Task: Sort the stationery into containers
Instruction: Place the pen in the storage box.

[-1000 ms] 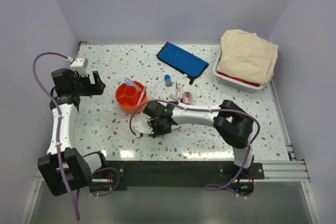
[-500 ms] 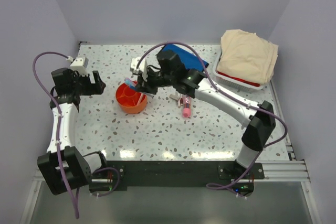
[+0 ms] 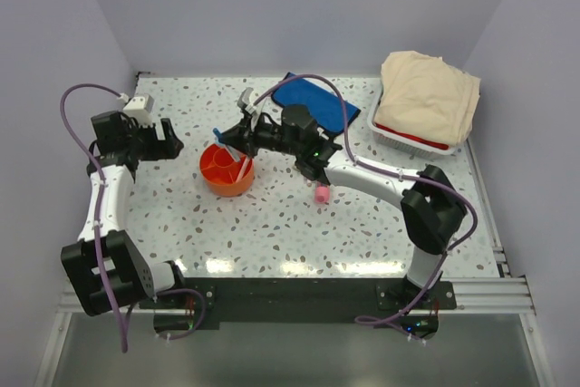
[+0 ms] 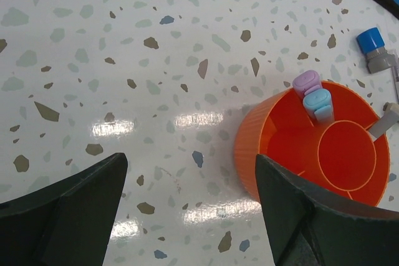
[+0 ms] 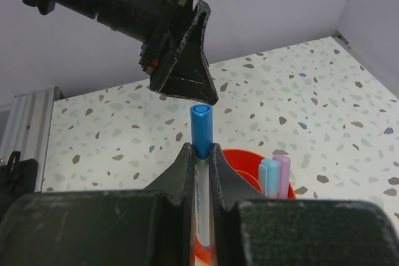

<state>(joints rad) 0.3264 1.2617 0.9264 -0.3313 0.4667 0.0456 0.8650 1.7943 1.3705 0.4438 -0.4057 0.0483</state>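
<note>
I can read no text, label, brand or number from here: none on the tub (image 3: 216, 182), the pouch (image 3: 314, 104), the pen (image 5: 201, 130), the markers (image 4: 317, 103) or the basket (image 3: 399, 138).

Right claw (image 3: 224, 137) swung off the near worktop (image 3: 272, 233), from 5 o'clock of the orange tub (image 3: 227, 188) to the tub's 12 o'clock rim (blue-capped pen (image 5: 201, 126) pinched in it). Left claw (image 3: 169, 140) nudged slightly toward 12 o'clock.
</note>
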